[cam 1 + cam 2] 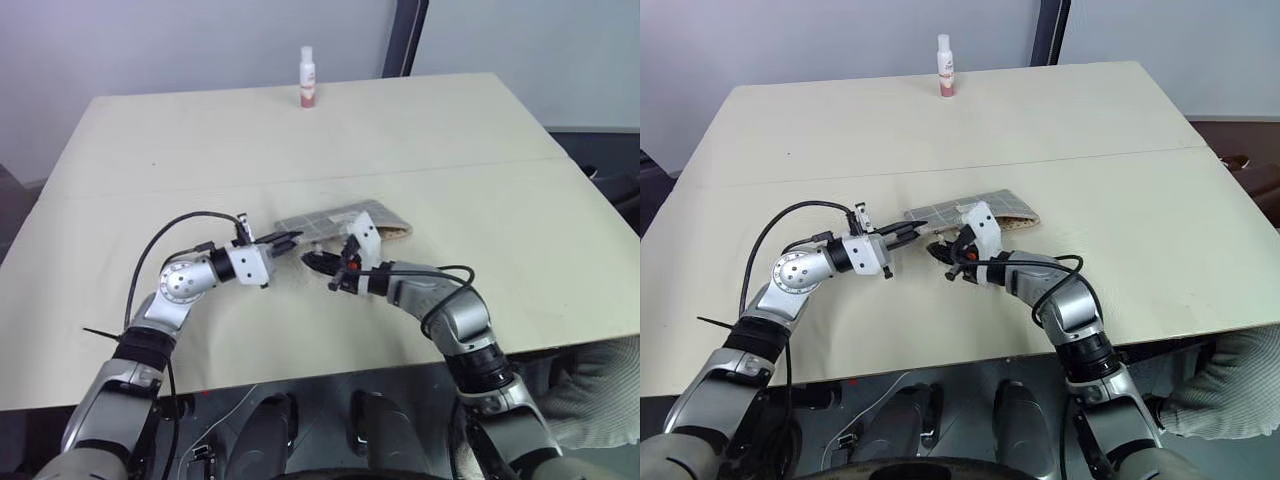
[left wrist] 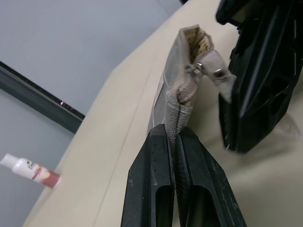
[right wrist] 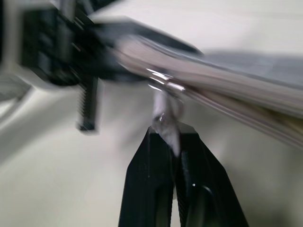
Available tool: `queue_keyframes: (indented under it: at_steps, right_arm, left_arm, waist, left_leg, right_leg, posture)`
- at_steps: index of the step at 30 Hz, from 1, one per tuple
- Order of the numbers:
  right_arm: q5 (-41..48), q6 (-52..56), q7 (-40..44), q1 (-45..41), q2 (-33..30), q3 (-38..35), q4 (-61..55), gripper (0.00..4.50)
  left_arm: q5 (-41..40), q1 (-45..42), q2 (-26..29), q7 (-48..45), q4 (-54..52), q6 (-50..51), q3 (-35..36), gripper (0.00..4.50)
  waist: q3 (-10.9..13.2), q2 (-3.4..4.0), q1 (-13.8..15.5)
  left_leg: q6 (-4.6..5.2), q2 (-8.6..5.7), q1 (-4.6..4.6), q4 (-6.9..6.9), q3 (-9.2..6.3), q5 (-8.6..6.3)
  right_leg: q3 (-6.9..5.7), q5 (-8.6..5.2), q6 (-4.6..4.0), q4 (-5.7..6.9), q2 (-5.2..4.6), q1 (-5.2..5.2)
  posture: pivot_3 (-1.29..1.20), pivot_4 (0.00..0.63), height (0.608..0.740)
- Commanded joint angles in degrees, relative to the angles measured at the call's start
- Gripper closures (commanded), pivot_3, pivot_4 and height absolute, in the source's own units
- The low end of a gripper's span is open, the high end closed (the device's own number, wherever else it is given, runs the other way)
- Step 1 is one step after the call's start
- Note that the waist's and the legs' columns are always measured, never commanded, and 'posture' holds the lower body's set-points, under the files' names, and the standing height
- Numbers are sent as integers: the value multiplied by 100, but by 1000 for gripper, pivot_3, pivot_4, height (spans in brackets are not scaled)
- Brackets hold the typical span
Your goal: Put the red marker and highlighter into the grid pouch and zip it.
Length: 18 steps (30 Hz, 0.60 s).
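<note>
Tabletop (image 1: 480,130): grid pouch (image 1: 345,218) lengthwise left-right.

You are looking at a grid pouch (image 2: 176,111) of woven grey cloth, its weave showing rough at the centre of the left wrist view. Its zipper pull (image 2: 215,71) is gleaming like translucent plastic on a shiny metal slider. The left gripper's fingers (image 2: 154,184) are showing matt black moulded plastic, finely textured. The table (image 1: 450,130) is lying smooth, matt and pale beige. At upper centre, a small white bottle (image 1: 307,78) is looking like glossy plastic.
</note>
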Motion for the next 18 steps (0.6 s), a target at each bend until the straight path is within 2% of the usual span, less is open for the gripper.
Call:
queue_keyframes:
  at_steps: [1,11,16,18]
  right_arm:
    - [-220,-279,128,166,-483,-270,-29,4442]
    - [-327,-859,544,496,-1985,-1378,696,4442]
    - [-285,-949,538,629,-2141,-1611,712,4442]
    - [-185,-931,547,748,-2078,-1637,450,3894]
  left_arm:
    - [-133,111,157,44,-121,5,168,4500]
    - [-254,62,267,59,251,6,252,4500]
    - [-668,-6,141,-381,364,453,222,4500]
    - [-864,-12,32,-560,307,773,225,3787]
  waist:
    - [0,0,2]
    - [0,0,15]
    - [0,0,6]
    - [0,-1,12]
  left_leg:
    - [0,0,0,0,1,0]
    - [0,0,0,2,3,0]
    - [1,0,0,3,6,0]
    - [1,0,1,4,6,1]
  right_leg:
    - [0,0,-1,0,0,0]
    - [-1,-19,9,-2,-4,4]
    - [0,-18,10,-1,-3,4]
    - [0,-18,10,1,-3,5]
  posture:
    - [0,150,740]
    - [0,150,740]
    - [0,150,740]
    - [0,150,740]
